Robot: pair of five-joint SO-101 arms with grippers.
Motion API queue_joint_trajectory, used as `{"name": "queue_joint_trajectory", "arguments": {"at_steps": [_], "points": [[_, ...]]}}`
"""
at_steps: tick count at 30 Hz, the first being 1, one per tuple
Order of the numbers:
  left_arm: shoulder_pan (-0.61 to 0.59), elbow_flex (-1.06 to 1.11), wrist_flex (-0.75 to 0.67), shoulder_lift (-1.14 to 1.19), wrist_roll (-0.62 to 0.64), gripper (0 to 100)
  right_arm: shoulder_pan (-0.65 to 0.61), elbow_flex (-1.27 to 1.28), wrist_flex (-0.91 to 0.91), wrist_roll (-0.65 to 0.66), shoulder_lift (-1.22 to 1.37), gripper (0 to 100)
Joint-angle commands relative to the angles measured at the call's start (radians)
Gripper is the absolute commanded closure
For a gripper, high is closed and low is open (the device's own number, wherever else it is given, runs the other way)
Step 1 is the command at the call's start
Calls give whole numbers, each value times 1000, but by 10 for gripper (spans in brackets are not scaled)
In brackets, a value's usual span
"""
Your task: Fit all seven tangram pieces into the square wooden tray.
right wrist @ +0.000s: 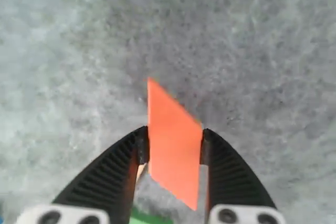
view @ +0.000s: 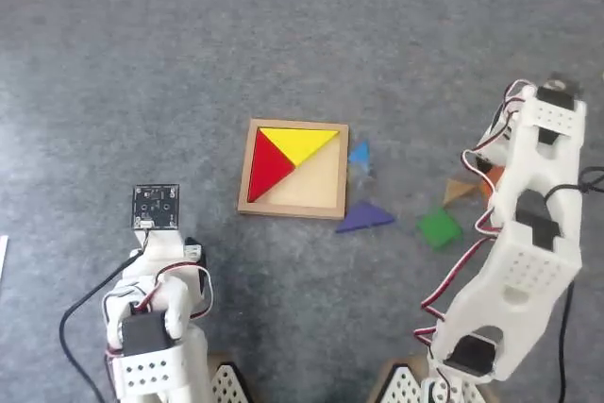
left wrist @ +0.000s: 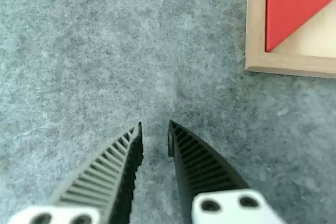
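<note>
— Where do we stand with the orange parallelogram (right wrist: 173, 140)?

— Our right fingers (right wrist: 126, 161) are clenched on it, its long axis running out past their tips. The tray (view: 247, 176) lies well off, towards our left arm.

— And our left fingers (left wrist: 118, 163)?

— Slightly parted, holding nothing, near the tray's corner. The wrist view gives us the grip, the high view the tray's bearing.

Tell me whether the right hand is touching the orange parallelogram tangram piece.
Touching. The right wrist view shows the right hand clamping the orange parallelogram tangram piece, fingers against opposite edges, no gap.
</note>
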Motion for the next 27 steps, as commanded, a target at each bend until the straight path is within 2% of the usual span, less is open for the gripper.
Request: {"name": "queue_joint_trajectory", "arguments": {"at_steps": [1,8,17,21,27], "points": [[3,-12,3,-18,0,919,2,-17,36,68,-143,898],[3,-12,3,-18,0,919,-16,-17,110,143,-239,898],[3,-12,3,-18,0,919,-150,-17,185,175,-308,898],[3,-12,3,-18,0,919,-246,-17,216,176,-335,898],[3,-12,3,-18,0,919,-464,-17,228,206,-332,898]]}}
